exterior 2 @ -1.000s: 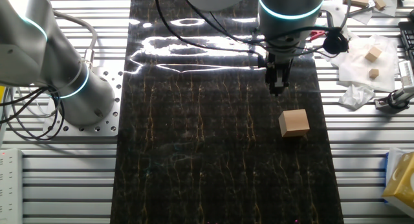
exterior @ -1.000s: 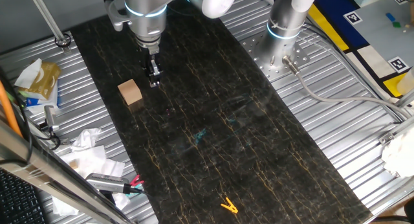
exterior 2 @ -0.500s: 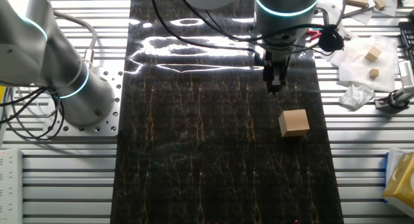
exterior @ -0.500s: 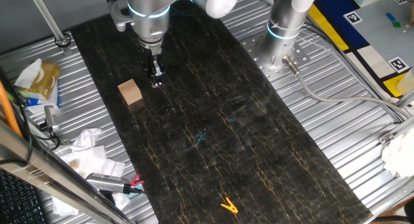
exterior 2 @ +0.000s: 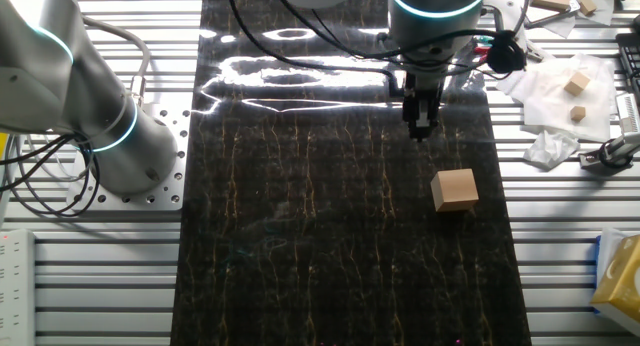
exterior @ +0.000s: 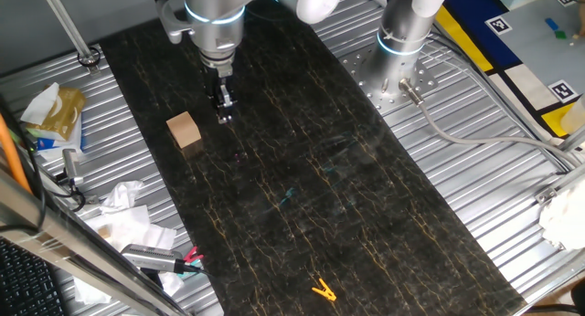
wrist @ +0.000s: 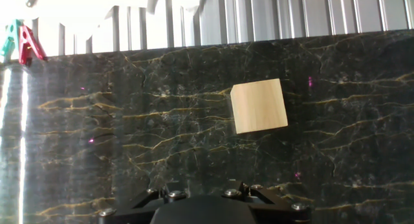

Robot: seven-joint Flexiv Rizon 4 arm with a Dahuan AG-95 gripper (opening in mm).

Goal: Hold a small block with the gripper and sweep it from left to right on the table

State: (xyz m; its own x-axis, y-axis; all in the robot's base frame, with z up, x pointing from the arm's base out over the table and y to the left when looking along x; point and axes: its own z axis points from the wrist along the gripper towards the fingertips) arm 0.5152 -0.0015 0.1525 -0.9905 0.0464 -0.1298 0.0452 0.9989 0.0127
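so your gripper point(exterior: 222, 116) hangs above the table point(exterior: 366, 215) with nothing in it, fingers pinched close together as far as both fixed views show, and the hand view only catches the black base of the hand so no help there. the small block point(exterior: 184, 130) sits flat on the black marble-look surface, free, near the gripper but apart from it. in one fixed view it's left of and a bit nearer than the fingertips; in the other fixed view the block point(exterior 2: 455, 189) is right of and nearer than the gripper point(exterior 2: 418, 133). from the hand view the block point(wrist: 259, 105) sits a bit right of centre. a yellow clip point(exterior: 322, 289) lies far off at the near end of the table.
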